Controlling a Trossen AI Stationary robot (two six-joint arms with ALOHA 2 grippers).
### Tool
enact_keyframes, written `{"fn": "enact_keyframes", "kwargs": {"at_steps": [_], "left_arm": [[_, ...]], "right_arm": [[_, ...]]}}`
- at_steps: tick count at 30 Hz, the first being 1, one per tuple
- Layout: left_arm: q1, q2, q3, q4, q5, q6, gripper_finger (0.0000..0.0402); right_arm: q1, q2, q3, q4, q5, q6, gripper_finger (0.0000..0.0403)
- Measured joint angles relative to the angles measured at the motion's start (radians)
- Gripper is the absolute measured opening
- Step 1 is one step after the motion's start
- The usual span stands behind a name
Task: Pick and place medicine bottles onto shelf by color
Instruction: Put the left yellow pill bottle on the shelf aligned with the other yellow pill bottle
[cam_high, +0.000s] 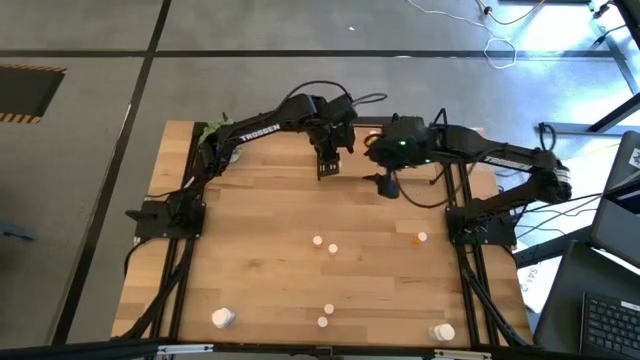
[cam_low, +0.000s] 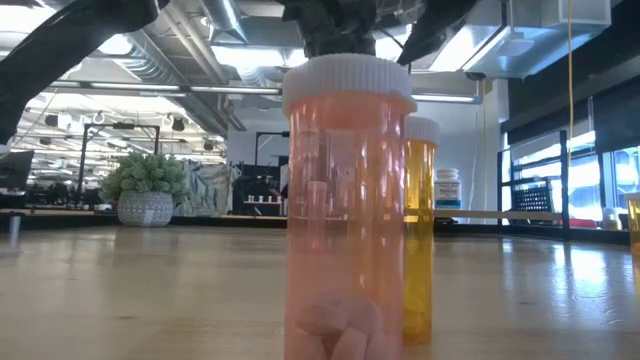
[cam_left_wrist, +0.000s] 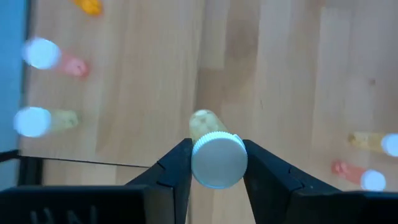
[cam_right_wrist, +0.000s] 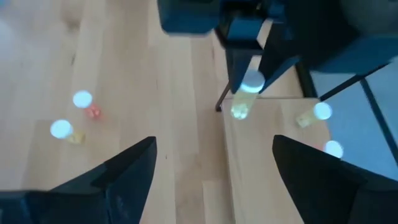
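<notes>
One yellow bottle (white cap) clamped in left gripper above the shelf; right gripper spread wide, empty, nearby.

Up at twelve o'clock on the table: left gripper clamped round a bottle, right gripper just beside at its three o'clock, spread wide. Shelf under both. Loose bottles mid-table, more toward six o'clock. Two upright bottles close in low view, one behind the other.
</notes>
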Motion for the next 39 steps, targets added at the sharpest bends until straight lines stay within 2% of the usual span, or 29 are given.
{"fn": "enact_keyframes", "kwargs": {"at_steps": [14, 19, 24, 30, 35, 39], "left_arm": [[-0.009, -0.007, 0.001, -0.057, 0.007, -0.02, 0.0119], [-0.011, -0.03, 0.001, -0.114, 0.021, 0.005, 0.0119], [-0.005, -0.07, 0.0, -0.136, 0.022, 0.008, 0.0119], [-0.003, -0.111, 0.002, -0.118, 0.021, 0.007, 0.0119], [-0.013, -0.139, 0.003, -0.113, 0.021, 0.007, 0.0119], [-0.02, -0.149, 0.002, -0.103, 0.024, 0.0, 0.0119]], "right_arm": [[0.0, 0.159, 0.0, 0.064, 0.0, -0.022, 0.0323], [-0.009, 0.165, 0.0, 0.081, -0.065, -0.048, 0.0323], [-0.048, 0.125, 0.0, 0.075, -0.174, -0.053, 0.0323], [-0.108, 0.039, -0.029, 0.065, -0.189, -0.053, 0.0323], [-0.133, -0.06, -0.162, 0.296, -0.331, -0.023, 0.0323], [-0.129, -0.094, -0.235, 0.45, -0.359, -0.021, 0.0323]]}}
